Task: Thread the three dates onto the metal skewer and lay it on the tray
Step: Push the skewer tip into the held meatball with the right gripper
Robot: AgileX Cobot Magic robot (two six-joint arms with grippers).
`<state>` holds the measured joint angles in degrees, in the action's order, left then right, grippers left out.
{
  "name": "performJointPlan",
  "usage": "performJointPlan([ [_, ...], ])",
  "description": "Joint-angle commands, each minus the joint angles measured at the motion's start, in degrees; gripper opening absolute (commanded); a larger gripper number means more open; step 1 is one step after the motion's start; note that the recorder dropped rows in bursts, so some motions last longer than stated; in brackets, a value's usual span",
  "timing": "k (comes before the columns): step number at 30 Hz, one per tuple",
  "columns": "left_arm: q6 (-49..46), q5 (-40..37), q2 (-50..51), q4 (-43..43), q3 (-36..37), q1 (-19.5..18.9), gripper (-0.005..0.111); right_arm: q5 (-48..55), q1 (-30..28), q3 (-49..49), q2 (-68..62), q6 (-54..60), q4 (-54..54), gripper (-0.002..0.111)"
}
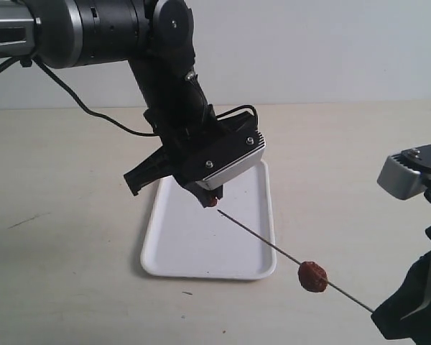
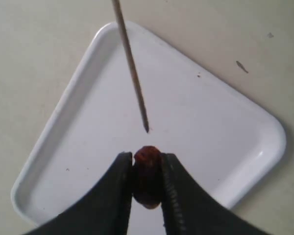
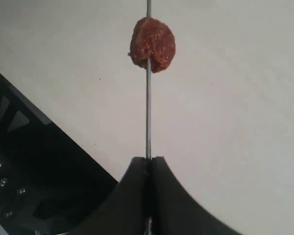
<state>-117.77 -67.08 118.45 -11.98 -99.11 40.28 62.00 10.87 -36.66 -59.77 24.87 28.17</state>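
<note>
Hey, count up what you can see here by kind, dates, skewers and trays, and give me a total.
Dates: 2, the threaded date and the gripped date
Skewer: 1
Tray: 1
Total: 4

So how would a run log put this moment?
left claw: shut on loose date | right claw: shut on skewer | threaded date: one | skewer tip: just short of loose date

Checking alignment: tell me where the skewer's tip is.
Exterior view, centre: the metal skewer's tip hangs above the tray, just short of the date in the left gripper.
</note>
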Motion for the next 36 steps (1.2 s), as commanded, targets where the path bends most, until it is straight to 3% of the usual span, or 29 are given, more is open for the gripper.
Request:
performJointPlan([
  [1,-0.87,-0.01,-0.63,1.09,0.1,0.22,0.022,-1.33,-0.19,-0.28,0.42,0.81,0.68,0.0],
  [17,-1.93,0.28,-0.63,0.33,0.1,0.22,0.022,-4.14,-0.19,-0.38,0.42,3.59,4.67,0.0],
  [36,-2.13,1.03,-0.63,0.22,0.1,0.22,0.022,-5.75,-0.19,-0.38,-2.8,3.03,1.04,0.0],
])
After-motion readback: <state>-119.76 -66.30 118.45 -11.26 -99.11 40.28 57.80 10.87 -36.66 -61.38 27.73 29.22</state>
